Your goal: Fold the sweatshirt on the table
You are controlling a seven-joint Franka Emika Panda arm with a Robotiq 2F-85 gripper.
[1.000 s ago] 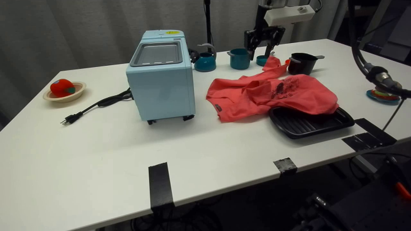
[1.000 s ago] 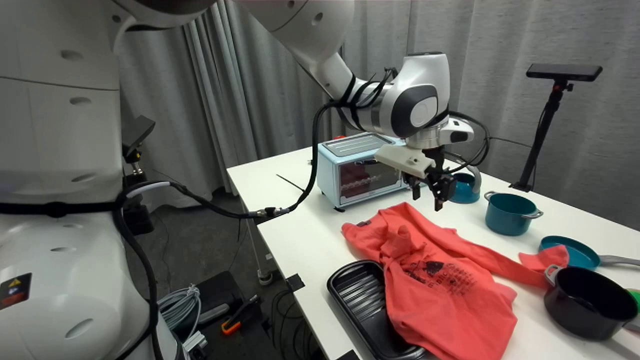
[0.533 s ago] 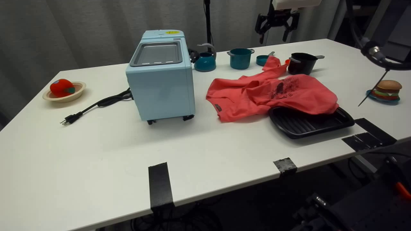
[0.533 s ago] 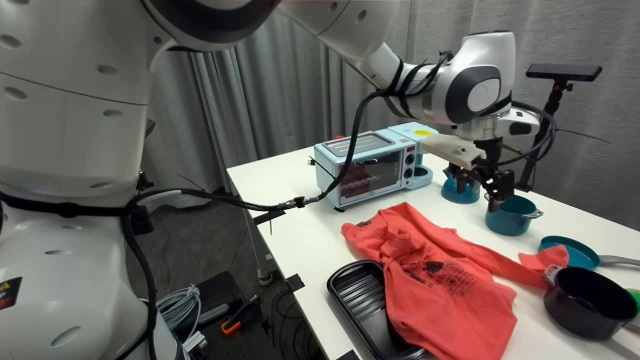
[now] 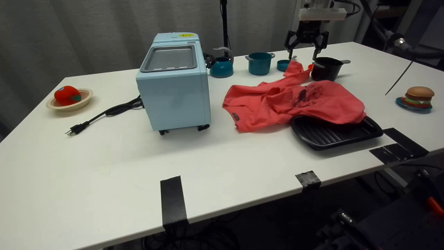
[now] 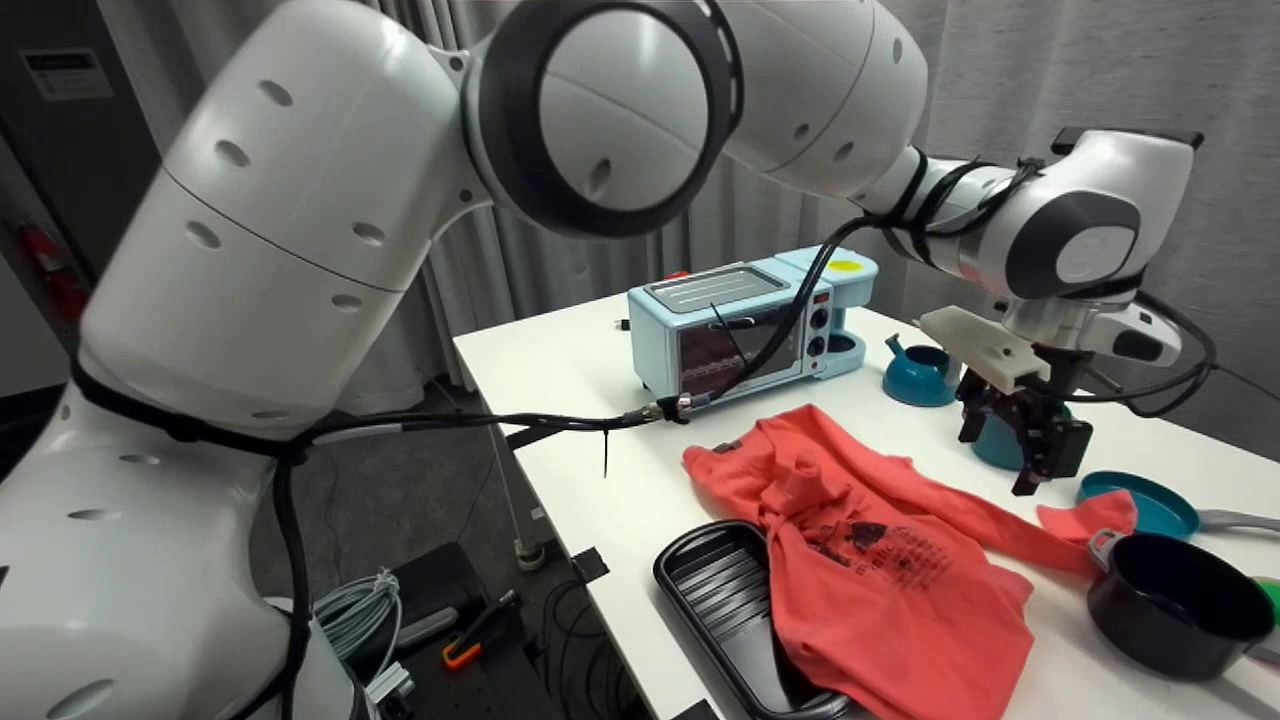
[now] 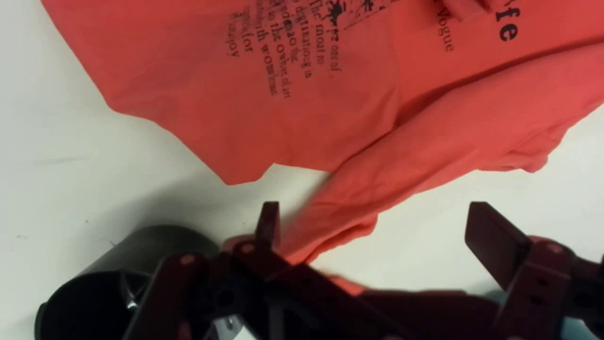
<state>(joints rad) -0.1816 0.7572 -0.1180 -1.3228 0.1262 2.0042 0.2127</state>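
The coral-red sweatshirt (image 5: 269, 104) lies rumpled on the white table (image 5: 104, 173). Its printed body (image 6: 900, 600) partly covers a black ridged tray. One sleeve stretches to the black pot and teal pan, its end bent over near them. In the wrist view the sweatshirt (image 7: 306, 118) fills the upper part, with the sleeve running down beside the left finger. My gripper (image 5: 302, 57) is open and empty. It hangs above the far side of the table, beyond the sweatshirt, near the teal pot in an exterior view (image 6: 1000, 465). Its fingers are wide apart in the wrist view (image 7: 375, 208).
A black pot (image 6: 1180, 605) and teal pan (image 6: 1140, 505) stand by the sleeve end. The teal pot (image 5: 259, 64), teal kettle (image 5: 222, 67) and light-blue toaster oven (image 5: 177, 97) stand along the table. The black tray (image 5: 326, 135) lies under the sweatshirt. A toy burger (image 5: 418, 97) is on a plate.
My gripper has moved away from the toaster oven, along the far side toward the teal pan and black pot. In the last half second it has come lower. The sweatshirt has not moved.
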